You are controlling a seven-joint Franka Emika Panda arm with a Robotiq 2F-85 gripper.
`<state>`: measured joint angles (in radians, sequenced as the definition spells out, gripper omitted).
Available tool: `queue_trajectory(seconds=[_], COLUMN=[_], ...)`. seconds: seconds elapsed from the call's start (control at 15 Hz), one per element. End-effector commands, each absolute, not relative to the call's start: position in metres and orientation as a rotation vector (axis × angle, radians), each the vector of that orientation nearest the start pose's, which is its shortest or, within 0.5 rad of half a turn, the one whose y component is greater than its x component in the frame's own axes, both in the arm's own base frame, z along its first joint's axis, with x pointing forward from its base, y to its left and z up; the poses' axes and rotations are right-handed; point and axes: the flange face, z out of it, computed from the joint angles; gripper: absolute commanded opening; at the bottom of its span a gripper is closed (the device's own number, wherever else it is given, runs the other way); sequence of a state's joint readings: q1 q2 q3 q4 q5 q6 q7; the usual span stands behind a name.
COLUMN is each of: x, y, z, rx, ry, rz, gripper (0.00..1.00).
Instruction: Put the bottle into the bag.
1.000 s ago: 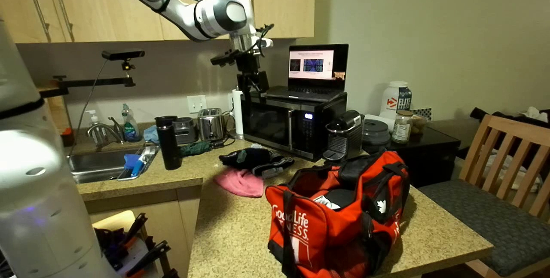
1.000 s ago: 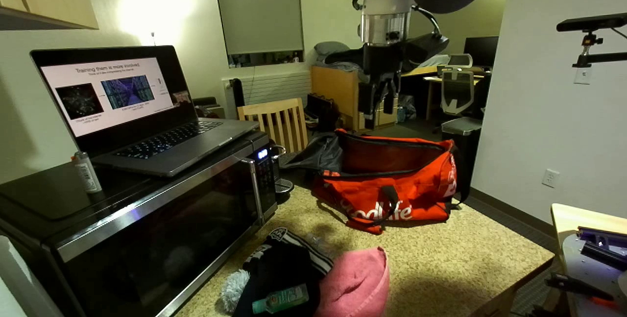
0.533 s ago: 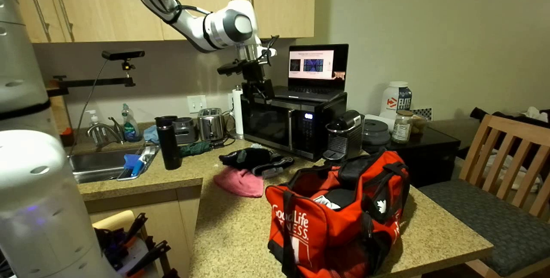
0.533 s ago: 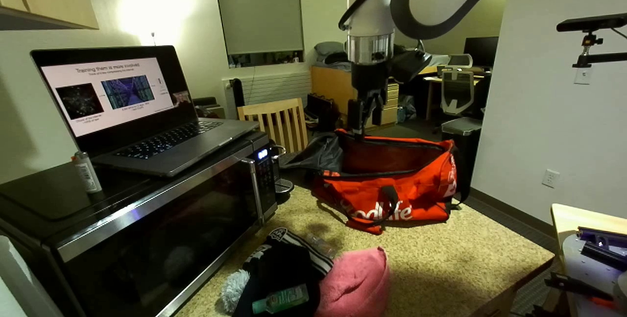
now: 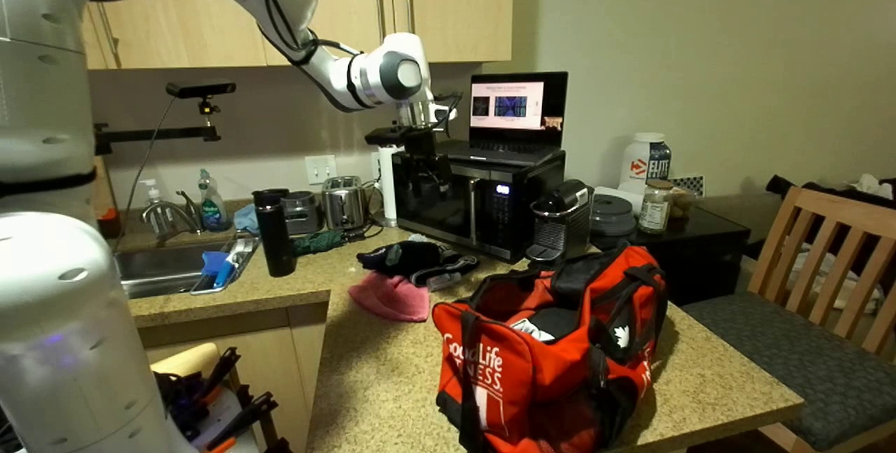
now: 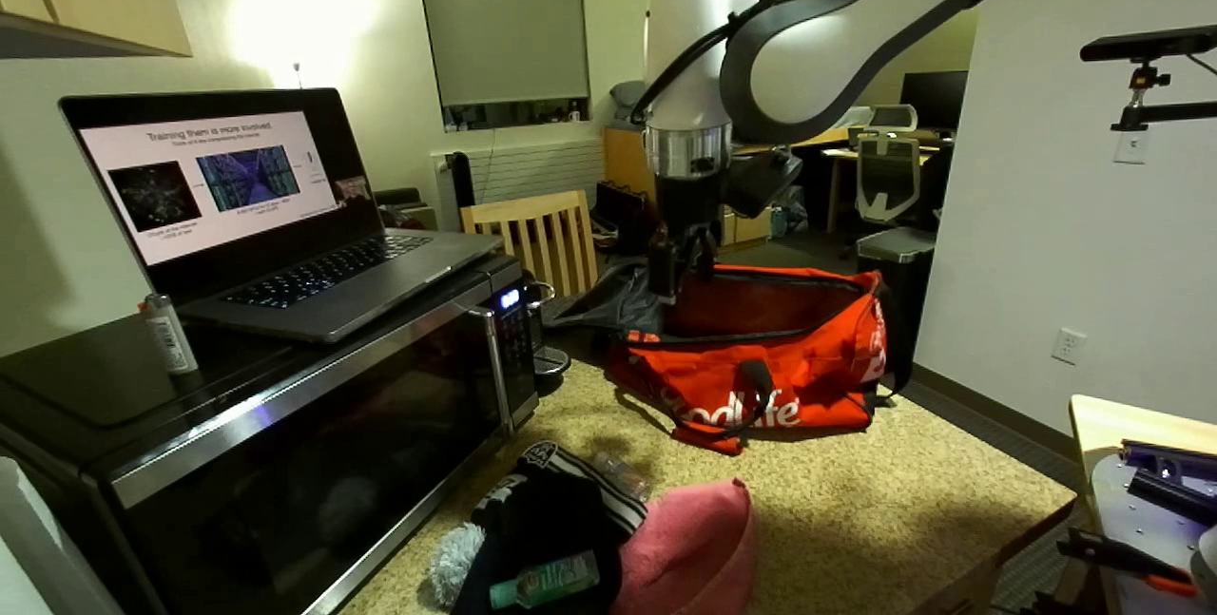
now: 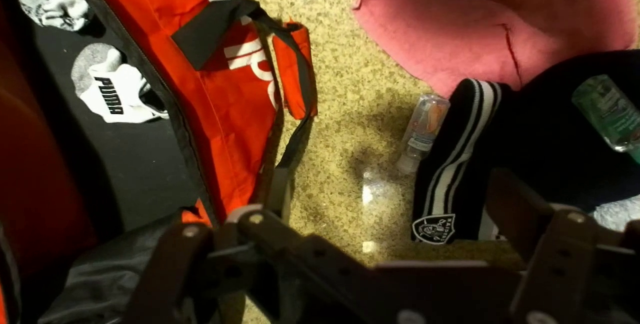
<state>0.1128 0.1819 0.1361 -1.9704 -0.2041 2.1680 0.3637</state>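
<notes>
The red bag (image 5: 560, 376) stands open on the counter; it also shows in an exterior view (image 6: 818, 363) and the wrist view (image 7: 225, 133). Two bottles show. A small clear bottle (image 7: 424, 131) lies on the counter against the black hat's striped band; it shows in both exterior views (image 5: 444, 281) (image 6: 623, 474). A green bottle (image 7: 607, 111) lies on the hat, also in an exterior view (image 6: 556, 580). My gripper (image 7: 397, 199) is open and empty, fingers wide apart. In both exterior views (image 5: 430, 187) (image 6: 683, 278) it hangs above the counter, apart from bag and bottles.
The black hat (image 6: 570, 520) and a pink cloth (image 6: 686, 548) lie together on the counter. A microwave (image 5: 437, 204) with a laptop (image 5: 518, 148) on top stands behind. A coffee machine (image 5: 560, 218) stands right of it. A tall black tumbler (image 5: 274, 236) is near the sink.
My gripper has come down steadily, shifting slightly right in an exterior view and left in the opposite one. The bag, bottles, hat and cloth stay in place.
</notes>
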Motion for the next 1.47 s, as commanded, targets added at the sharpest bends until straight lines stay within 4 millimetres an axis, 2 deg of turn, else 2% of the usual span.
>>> queue_trajectory(seconds=[0.0,0.47,0.8,1.33,1.4], x=[0.592,0.611,0.620,0.618,0.617], y=[0.140,0.158,0.169,0.164,0.163], z=[0.364,0.328,0.309,0.274,0.274], rx=[-3.263,-3.248,-3.254,-3.299,-3.300], ry=[0.007,-0.011,-0.002,0.002,-0.006], rz=[-0.110,-0.105,-0.110,-0.049,-0.042], gripper=[1.00,1.00,1.00,1.00,1.00])
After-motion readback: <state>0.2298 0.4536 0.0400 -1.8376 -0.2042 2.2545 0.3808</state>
